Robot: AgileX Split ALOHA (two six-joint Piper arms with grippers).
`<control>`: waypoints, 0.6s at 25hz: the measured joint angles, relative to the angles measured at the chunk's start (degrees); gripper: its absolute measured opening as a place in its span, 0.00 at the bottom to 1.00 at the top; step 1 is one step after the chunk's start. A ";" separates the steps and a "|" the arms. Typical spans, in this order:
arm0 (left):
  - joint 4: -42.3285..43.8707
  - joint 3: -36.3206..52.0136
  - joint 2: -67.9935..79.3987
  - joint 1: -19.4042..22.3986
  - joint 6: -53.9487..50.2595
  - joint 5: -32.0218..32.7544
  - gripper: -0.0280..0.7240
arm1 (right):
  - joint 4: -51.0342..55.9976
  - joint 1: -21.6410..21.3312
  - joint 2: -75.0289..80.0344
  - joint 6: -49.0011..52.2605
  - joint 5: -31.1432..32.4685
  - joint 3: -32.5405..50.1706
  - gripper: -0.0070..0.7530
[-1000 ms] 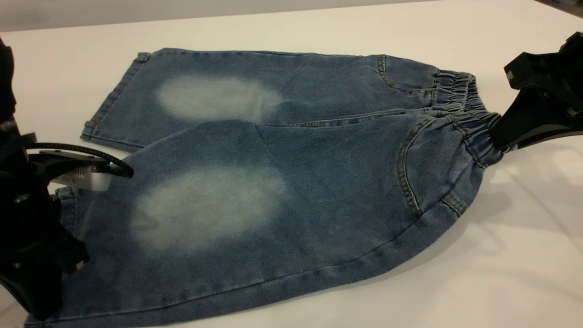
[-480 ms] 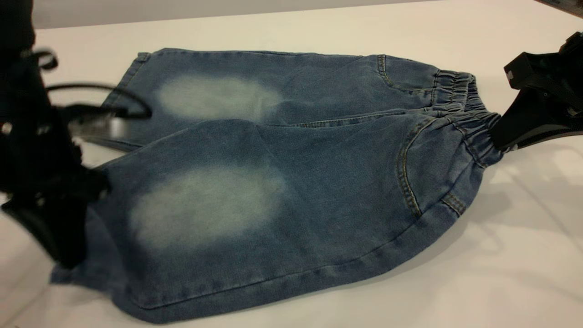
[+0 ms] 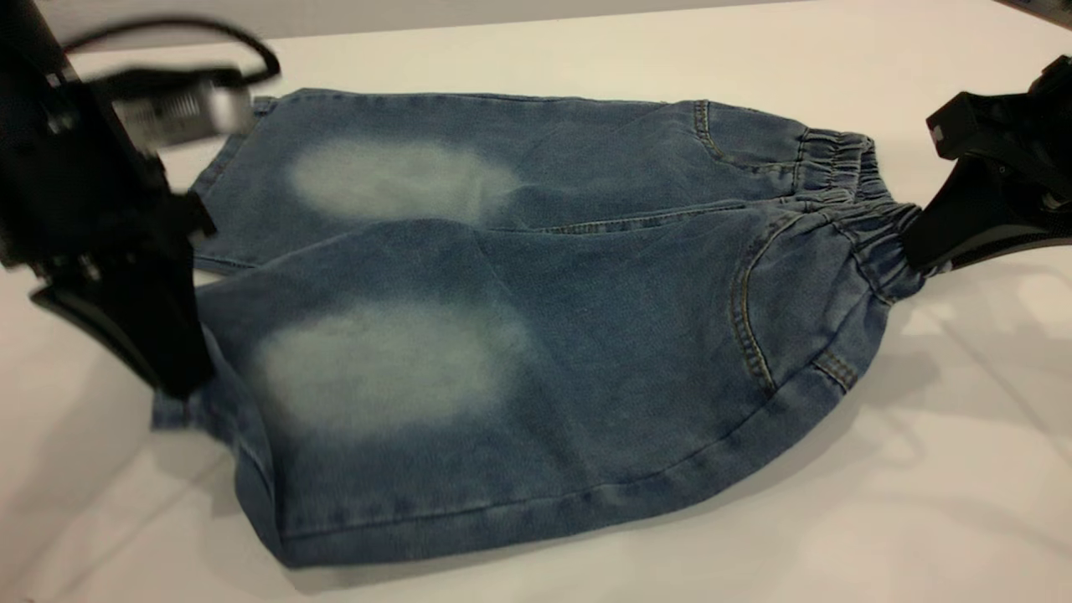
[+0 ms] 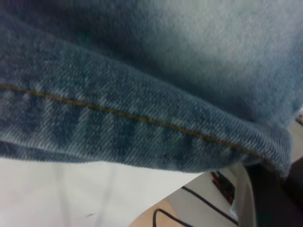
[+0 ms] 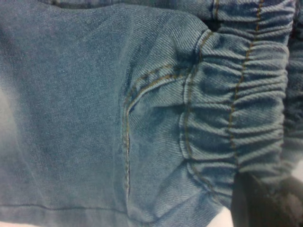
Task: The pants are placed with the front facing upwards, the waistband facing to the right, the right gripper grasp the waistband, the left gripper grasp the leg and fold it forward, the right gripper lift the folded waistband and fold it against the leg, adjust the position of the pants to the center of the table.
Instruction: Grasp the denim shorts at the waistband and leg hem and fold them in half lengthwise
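Observation:
The blue denim pants point(image 3: 519, 335) lie front up on the white table point(image 3: 921, 486), with the gathered waistband point(image 3: 871, 226) to the right. At the near left, my left gripper point(image 3: 180, 377) is shut on the hem of the near leg and holds it raised off the table, so the fabric curls under there. That stitched hem point(image 4: 142, 118) fills the left wrist view. My right gripper point(image 3: 913, 251) is shut on the near end of the waistband point(image 5: 236, 109). One black finger point(image 5: 258, 203) shows at the band's edge in the right wrist view.
The far leg point(image 3: 377, 167) lies flat with its hem toward the back left. Bare white table surrounds the pants, with wide room at the front and right. A grey wall edge point(image 3: 335, 12) runs along the back.
My left gripper has risen and moved toward the back, taking the near leg's hem with it. The near left corner of the pants has pulled in off the table. The right gripper has stayed put.

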 joint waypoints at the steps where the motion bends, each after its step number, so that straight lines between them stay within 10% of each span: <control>1: 0.00 0.00 -0.88 0.00 0.00 0.00 0.09 | 0.05 0.00 -0.50 0.00 -0.01 0.00 0.05; 15: -1.35 -0.06 -11.15 0.00 0.22 -1.05 0.09 | 0.07 0.00 -11.98 0.22 1.85 0.00 0.05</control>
